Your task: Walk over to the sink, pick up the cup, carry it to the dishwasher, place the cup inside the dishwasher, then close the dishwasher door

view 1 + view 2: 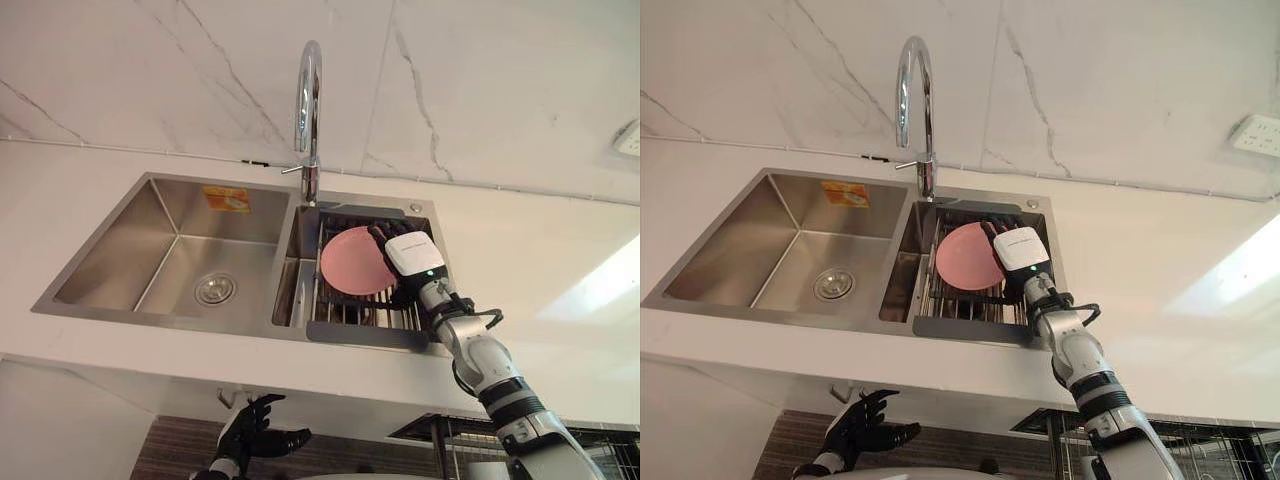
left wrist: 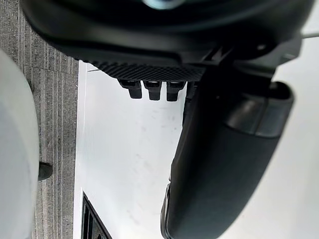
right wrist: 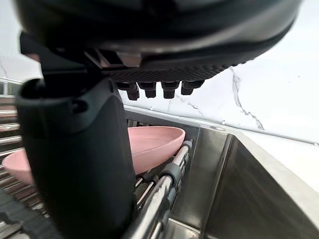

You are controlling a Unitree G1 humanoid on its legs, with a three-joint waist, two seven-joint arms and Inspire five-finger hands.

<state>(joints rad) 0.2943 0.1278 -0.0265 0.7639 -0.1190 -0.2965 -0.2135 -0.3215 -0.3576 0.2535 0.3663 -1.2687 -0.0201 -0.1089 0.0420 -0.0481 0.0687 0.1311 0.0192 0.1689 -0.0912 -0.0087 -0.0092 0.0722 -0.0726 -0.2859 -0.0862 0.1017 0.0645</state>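
Sticker [image 1: 226, 198] on sink [image 1: 120, 240] wall, print illegible.

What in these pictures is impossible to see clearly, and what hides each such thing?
- Contact between right hand and pink dish: in the eye views the hand's back covers it; in the right wrist view the thumb blocks it.
- Drying rack under the dish: covered by the dish.
- Wire rack, lower right: cut by the bottom edge, so what it belongs to is unclear.
- Sticker in the sink: too small.
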